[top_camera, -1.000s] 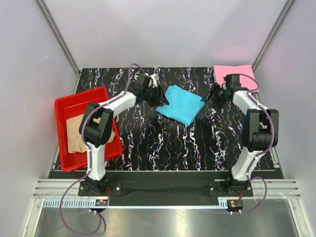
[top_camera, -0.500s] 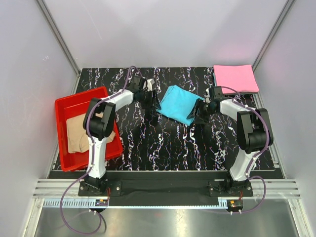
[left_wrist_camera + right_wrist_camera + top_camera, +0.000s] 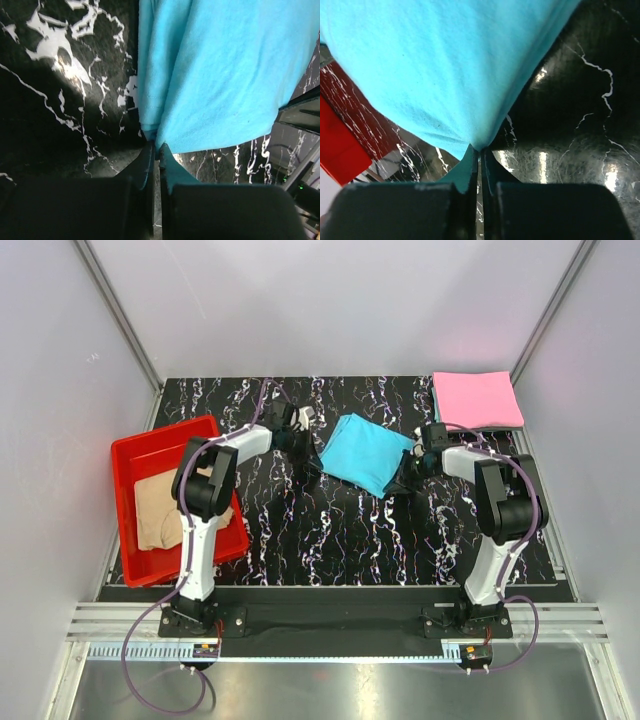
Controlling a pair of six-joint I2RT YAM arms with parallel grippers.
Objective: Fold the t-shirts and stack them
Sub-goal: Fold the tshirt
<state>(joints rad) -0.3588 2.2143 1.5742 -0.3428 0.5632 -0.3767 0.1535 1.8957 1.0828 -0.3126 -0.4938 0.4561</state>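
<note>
Marble table (image 3: 350,530); left gripper (image 3: 157,148), right gripper (image 3: 480,150) pinch turquoise t-shirt (image 3: 365,450).

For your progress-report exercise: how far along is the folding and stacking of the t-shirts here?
Done: the pink cloth t-shirt lies folded square at the far right. In hand: the turquoise-blue cloth t-shirt, partly folded, is pinched at opposite edges by the left fingers and right fingers. Left: the tan-beige cloth t-shirt sits crumpled in the red plastic tray, and the pink one is already stacked on a folded teal-green one.

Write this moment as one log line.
left end effector: shut on turquoise shirt | right end effector: shut on turquoise shirt | pink shirt: folded, far right | tan shirt: in red tray
</note>
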